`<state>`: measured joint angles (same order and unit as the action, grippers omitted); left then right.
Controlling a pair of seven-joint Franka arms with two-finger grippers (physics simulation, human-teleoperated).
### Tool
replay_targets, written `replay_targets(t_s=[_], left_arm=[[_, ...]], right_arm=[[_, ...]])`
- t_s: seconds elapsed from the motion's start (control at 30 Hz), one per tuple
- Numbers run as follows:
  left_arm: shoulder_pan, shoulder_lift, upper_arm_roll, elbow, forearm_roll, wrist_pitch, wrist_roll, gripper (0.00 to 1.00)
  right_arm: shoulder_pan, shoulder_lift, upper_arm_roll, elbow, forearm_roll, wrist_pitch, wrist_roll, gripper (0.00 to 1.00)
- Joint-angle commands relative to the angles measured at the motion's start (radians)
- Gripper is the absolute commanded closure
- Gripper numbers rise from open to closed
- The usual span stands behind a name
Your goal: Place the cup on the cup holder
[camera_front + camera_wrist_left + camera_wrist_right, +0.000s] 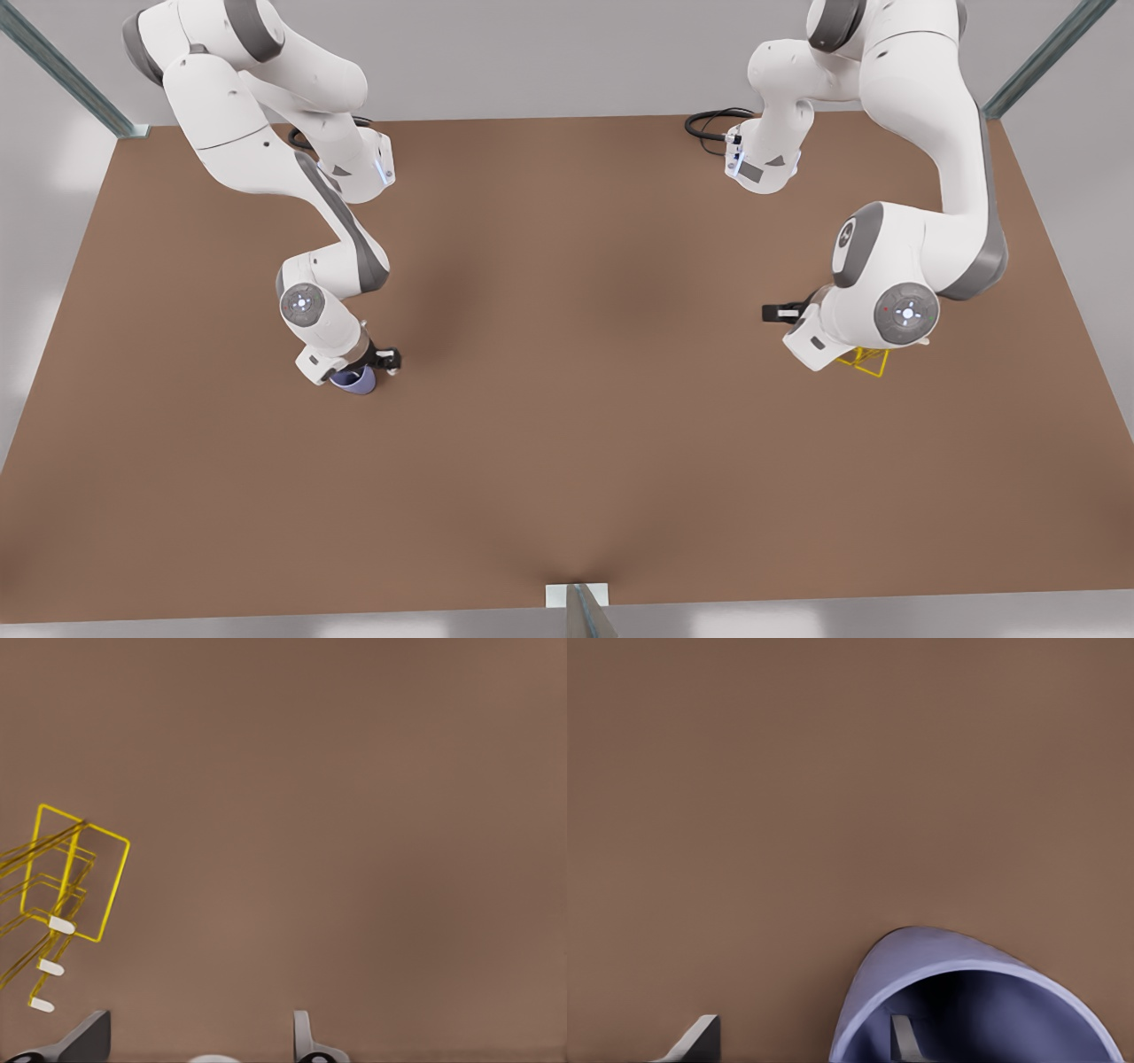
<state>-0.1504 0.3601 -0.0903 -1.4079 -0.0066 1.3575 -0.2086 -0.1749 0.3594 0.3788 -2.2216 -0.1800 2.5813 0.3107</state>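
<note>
The lavender-blue cup (354, 381) sits on the brown table at the front view's left, its open mouth (983, 1010) facing the right wrist camera. My right gripper (379, 361) is open at the cup's rim. One of its fingers (902, 1041) is inside the cup and the other is outside the wall, well apart from it. The yellow wire cup holder (870, 361) stands at the front view's right, partly hidden under the arm. Its white-tipped pegs (60, 924) show in the left wrist view. My left gripper (778, 312) hovers beside the cup holder, open, with nothing between its fingers.
The brown table (567, 399) spreads wide between the two arms. A black cable (709, 124) loops at the back edge. Metal frame posts (71, 80) stand at the back corners, and another (585, 611) at the middle of the front edge.
</note>
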Motion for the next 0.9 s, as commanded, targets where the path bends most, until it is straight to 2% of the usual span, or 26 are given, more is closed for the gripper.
replay_targets(t_s=[0.0,0.43,0.57,0.63,0.73,0.83,0.87], left_arm=[[0.000,-0.001,0.000,0.001,-0.001,-0.003,-0.009,0.00],[0.002,-0.001,0.000,0.000,-0.001,-0.009,-0.008,0.00],[0.000,-0.001,0.000,0.000,-0.001,-0.009,-0.008,0.00],[0.000,-0.001,0.000,0.000,-0.001,-0.009,-0.008,0.00],[0.002,-0.001,0.000,0.000,-0.001,-0.011,-0.008,0.00],[-0.001,-0.001,0.000,0.000,-0.001,-0.011,-0.009,0.00],[-0.001,-0.001,0.000,0.000,-0.001,-0.011,-0.009,0.00]], right_arm=[[0.000,-0.002,0.000,0.000,-0.007,0.000,0.004,0.79],[-0.035,-0.017,0.002,0.002,-0.009,-0.015,0.007,0.79],[-0.021,-0.080,0.031,0.014,0.001,-0.136,0.013,0.79],[-0.020,-0.085,0.048,0.112,0.005,-0.294,0.013,0.79],[0.116,-0.011,0.048,0.367,0.037,-0.518,0.125,0.79],[0.281,0.076,0.023,0.500,0.089,-0.550,0.234,0.79],[0.373,0.108,-0.035,0.548,0.100,-0.550,0.272,0.79]])
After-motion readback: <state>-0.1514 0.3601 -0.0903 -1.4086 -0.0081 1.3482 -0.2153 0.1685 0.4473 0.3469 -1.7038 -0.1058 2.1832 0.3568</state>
